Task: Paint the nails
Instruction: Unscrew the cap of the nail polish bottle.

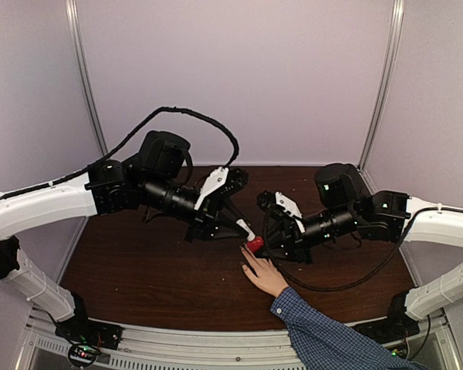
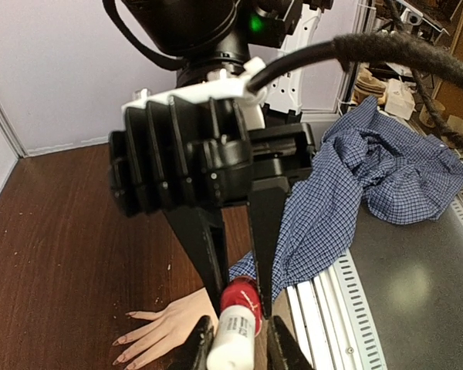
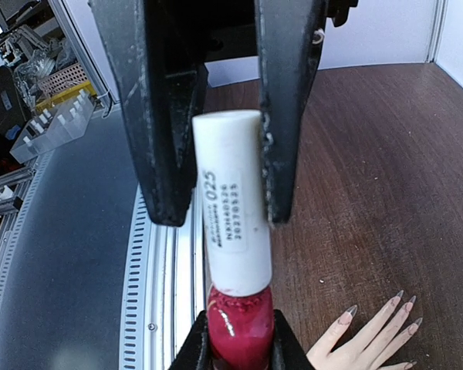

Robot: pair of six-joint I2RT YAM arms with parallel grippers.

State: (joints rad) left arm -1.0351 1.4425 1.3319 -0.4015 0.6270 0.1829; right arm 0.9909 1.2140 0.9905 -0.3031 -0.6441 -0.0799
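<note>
Hand (image 1: 264,275) lies palm down on the dark wood table (image 1: 139,270), near its front edge, with a blue checked sleeve (image 1: 324,335) trailing back toward the right arm's base. Fingers are spread. I read the nails (image 3: 347,311) as long, pointed and pale pinkish-grey. Each one's long axis runs along its finger, tips aimed away from the sleeve, toward the far left.

Just beyond the fingertips, the right gripper (image 3: 239,354) is clamped on the red glass body of the polish bottle (image 3: 239,324). The left gripper (image 3: 224,216) has both fingers still open around the white cap (image 3: 228,154). Seen from above, the bottle leans cap-end toward the left arm.
</note>
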